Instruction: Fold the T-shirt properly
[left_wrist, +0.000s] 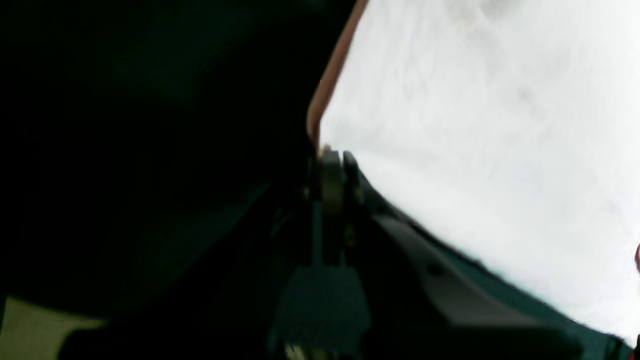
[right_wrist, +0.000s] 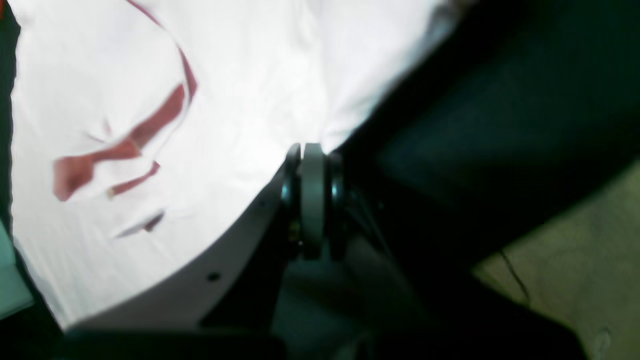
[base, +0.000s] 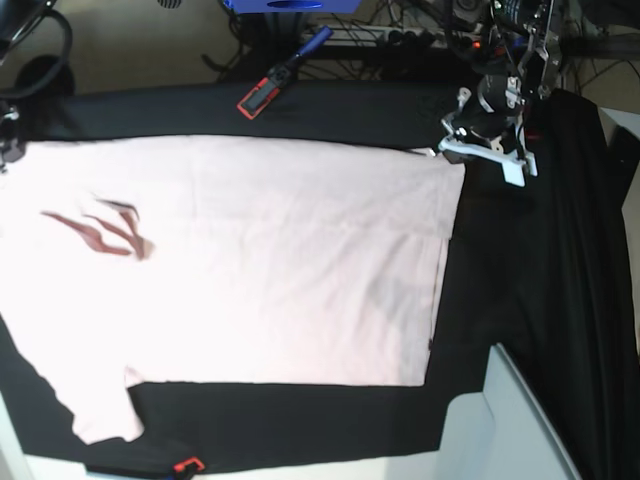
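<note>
black-draped worktop fills the base view, with beige floor and cables behind it. the t-shirt lies spread flat across it, plain pale pink side up apart from a small dark red print near the left end. one sleeve sticks out at lower left and the straight edge is at the right. it looks laid out wide so both far corners can be taken at once, and the back side is already folded over onto the shirt.

at the far left, the right gripper sits at the shirt's back-left corner. its jaws are pressed together with no gap, and the cloth edge meets the tips, so i judge it a thin pinch on the t-shirt. the wrist view is blurry, and i can't tell which part of the garment that corner is. the print shows up-left of it.

a red-handled clamp tool lies on the worktop behind the shirt, well apart from both arms.

at the right, the left gripper is at the back-right corner, jaws also squeezed together. the pink edge runs straight into the tips, which again reads as holding the t-shirt by its edge. the cloth lies low here and isn't visibly lifted.

holding the two back corners suggests the whole shirt gets dragged backward by its back edge.
</note>
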